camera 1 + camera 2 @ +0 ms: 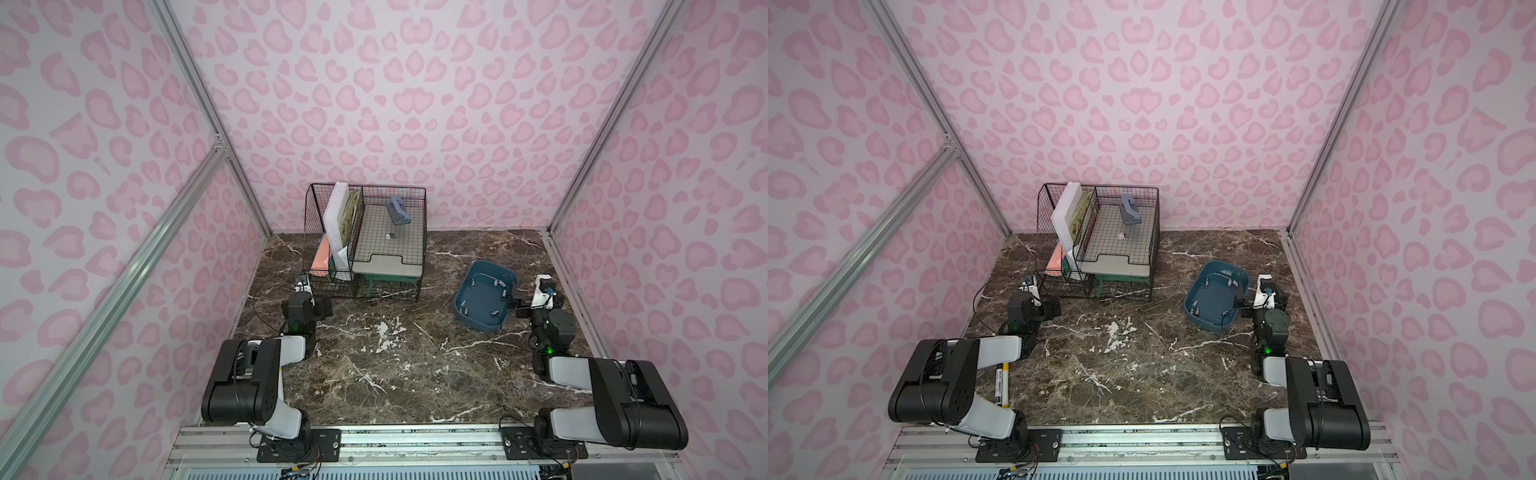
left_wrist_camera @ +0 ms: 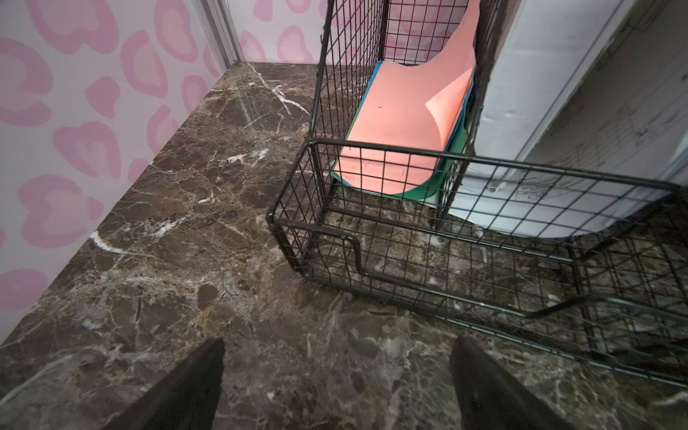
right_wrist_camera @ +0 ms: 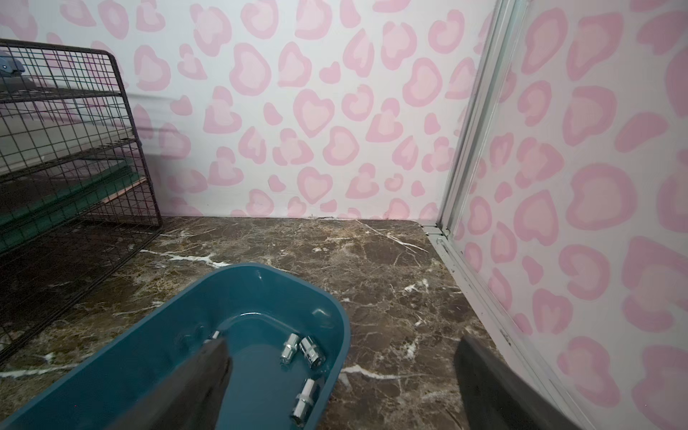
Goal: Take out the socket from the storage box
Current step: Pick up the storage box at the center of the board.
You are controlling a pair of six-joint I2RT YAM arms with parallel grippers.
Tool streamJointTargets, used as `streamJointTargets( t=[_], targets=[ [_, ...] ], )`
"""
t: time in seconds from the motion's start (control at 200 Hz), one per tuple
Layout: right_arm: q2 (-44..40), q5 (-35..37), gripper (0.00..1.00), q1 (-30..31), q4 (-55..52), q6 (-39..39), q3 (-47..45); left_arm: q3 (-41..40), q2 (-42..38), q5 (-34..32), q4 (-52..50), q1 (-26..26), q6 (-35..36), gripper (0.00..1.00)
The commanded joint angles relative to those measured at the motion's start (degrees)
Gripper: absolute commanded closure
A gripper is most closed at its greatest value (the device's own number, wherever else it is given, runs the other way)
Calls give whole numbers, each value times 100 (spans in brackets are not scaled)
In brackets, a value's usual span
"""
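Storage box (image 1: 482, 300) on tabletop (image 1: 395, 374), robot's right side; several sockets (image 3: 312, 352) loose inside (chrome, lying near walls). Right gripper (image 3: 340, 340) wide open, straddling box right side wall, gripping nothing. Left gripper (image 2: 337, 340) wide open, empty, beside wire-mesh organiser (image 2: 391, 150).

The shallow teal-blue storage box (image 1: 484, 297) is sitting askew on the marble tabletop (image 1: 395, 365), right of centre, open side up; small chrome sockets (image 3: 312, 352) are lying scattered along its inner walls.
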Motion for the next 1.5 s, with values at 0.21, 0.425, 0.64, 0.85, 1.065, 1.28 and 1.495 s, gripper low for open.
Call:
streamJointTargets(
  t=[0.21, 0.425, 0.64, 0.85, 1.065, 1.28, 1.495],
  targets=[
    [-4, -9, 1, 5, 137, -9, 48, 25, 14, -34, 92, -1, -7, 2],
    [-4, -56, 1, -21, 143, 15, 48, 27, 5, -35, 92, -1, -7, 2],
    [-27, -58, 1, -21, 172, 14, 15, -1, -11, -36, 124, -1, -6, 1],
    [-691, 72, 1, -90, -848, 132, 274, 333, -638, -505, -1032, -93, -164, 1],
    [-1585, 236, 1, -180, -3176, 919, 1122, 606, -1860, -1049, -2218, -440, -913, 2],
    [-1829, 142, 3, -276, -6424, 2106, 2598, 1784, -2462, -627, -4364, -1190, -1870, 1],
    [-2060, -852, 7, -279, -8305, 2483, 3203, 3059, -2255, 75, -5969, -2567, -2108, 2]
  ],
)
